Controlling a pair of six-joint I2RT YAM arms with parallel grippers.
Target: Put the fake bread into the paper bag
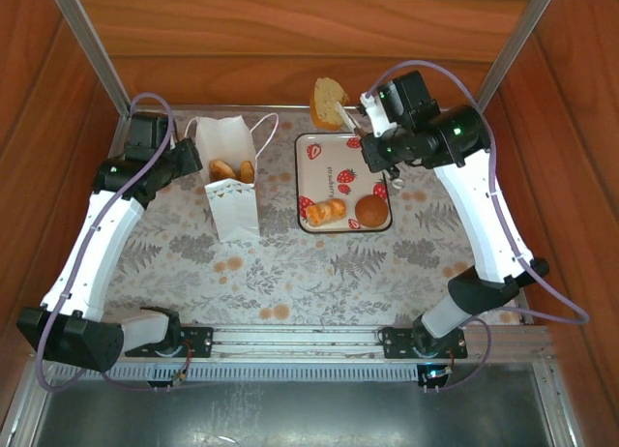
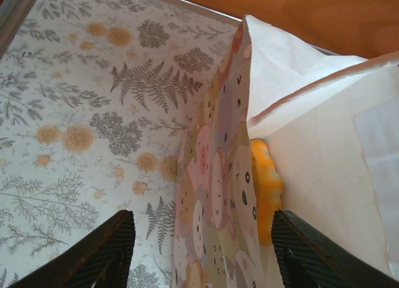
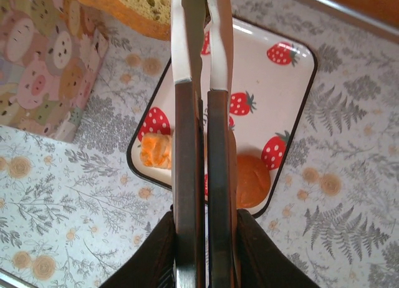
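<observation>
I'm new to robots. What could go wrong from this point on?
1. The bread slice is pinched only at the tip of the tongs clamped in the right gripper, so it might slip out on the way over.
2. The paper bag looks light, and the left gripper straddles one of its walls. A nudge could tip or crumple it.
3. The slice may catch on the bag's rim.

A robot test bench: wood-panelled walls [image 1: 290,41], aluminium mounting rail [image 1: 300,342], floral tablecloth [image 1: 290,263].
</observation>
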